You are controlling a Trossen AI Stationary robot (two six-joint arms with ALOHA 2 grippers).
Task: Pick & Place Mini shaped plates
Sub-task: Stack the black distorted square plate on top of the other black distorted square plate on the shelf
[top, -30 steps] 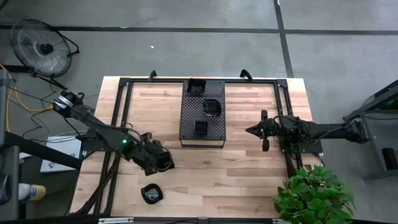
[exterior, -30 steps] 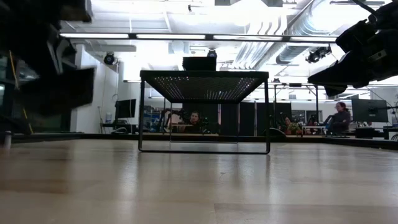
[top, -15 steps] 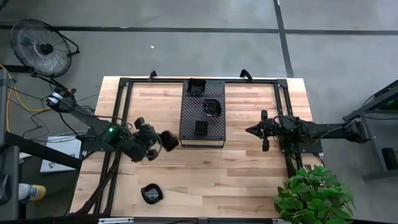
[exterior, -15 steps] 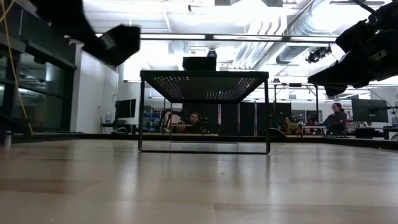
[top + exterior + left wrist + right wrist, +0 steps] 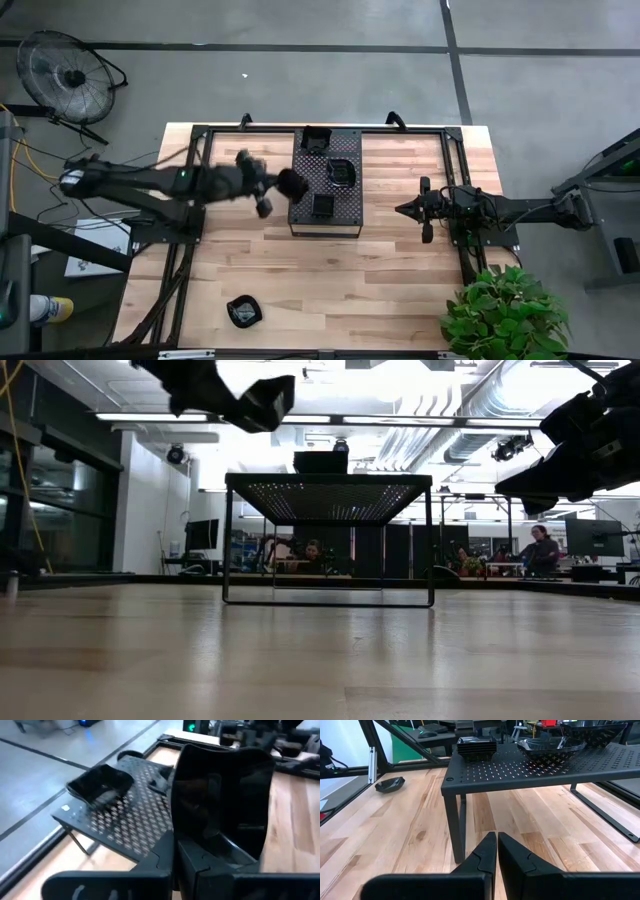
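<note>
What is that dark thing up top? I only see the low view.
Observer: It's the left gripper, shut on a plate.
Operator: Where is it over the table?
Observer: At the left edge of the tray.
Operator: Are there plates on the tray?
Observer: Yes, three stacks sit on it.
</note>
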